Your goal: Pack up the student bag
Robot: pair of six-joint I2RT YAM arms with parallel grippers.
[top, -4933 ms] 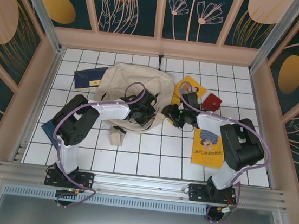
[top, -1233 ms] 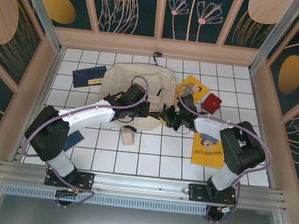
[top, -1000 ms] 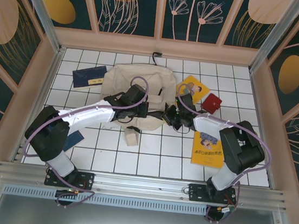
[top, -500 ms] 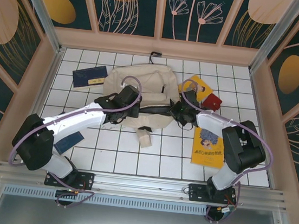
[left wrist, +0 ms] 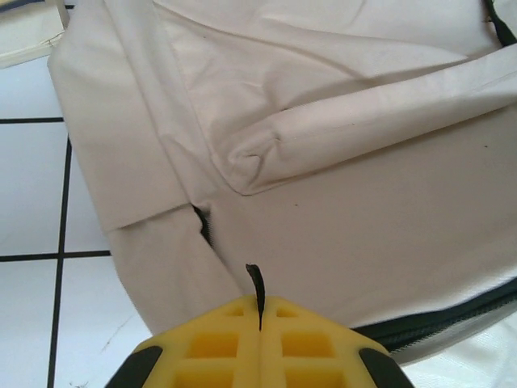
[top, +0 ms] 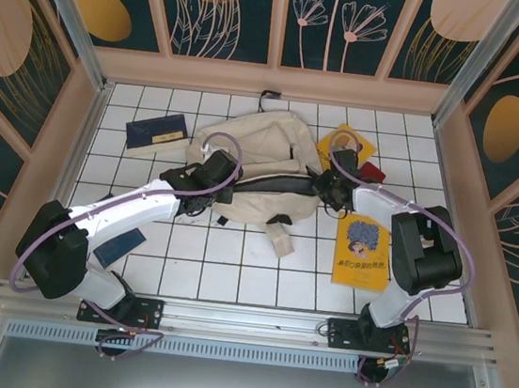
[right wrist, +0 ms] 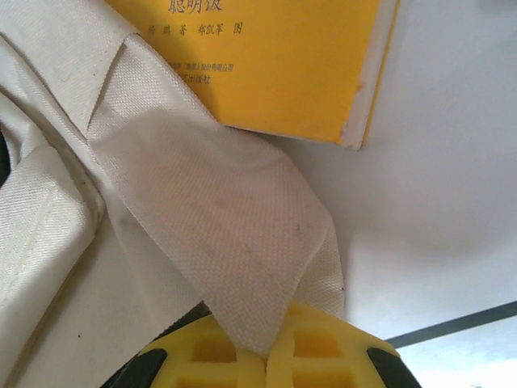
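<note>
Top view first: the big cream soft-fabric student backpack (top: 254, 160) lies flat on the white tiled table (top: 230, 276), around the middle and a bit toward the back wall. The left gripper (top: 208, 188) is at the bag's near-left edge and the right gripper (top: 329, 185) is at its right edge, both right on the fabric. From up here I honestly can't make out how the jaws stand. One loose beige strap end (top: 280, 244) trails off toward the near side. There's a flat navy blue book (top: 156, 132) to the left of the bag, a yellow book (top: 353, 141) poking out at its far-right corner, and a small red wallet (top: 370, 173) just beside that. Another yellow book with a purple cartoon cover (top: 363, 254) sits by the right arm.

Left wrist cam: the yellow fingers (left wrist: 202, 343) are clenched tight with no gap, and a thin black zipper tab (left wrist: 256, 283) is pinched between them. Cream backpack fabric (left wrist: 363, 202) is right in front, with white tile off to the left.

Right wrist cam: same deal, yellow fingers (right wrist: 323, 356) squeezed together. They're clamped on a fold of the bag's beige fabric that runs up and to the left, away from the grip. Just past it is a yellow paperback cover with black print (right wrist: 266, 56), and the fabric overlaps its lower edge.
</note>
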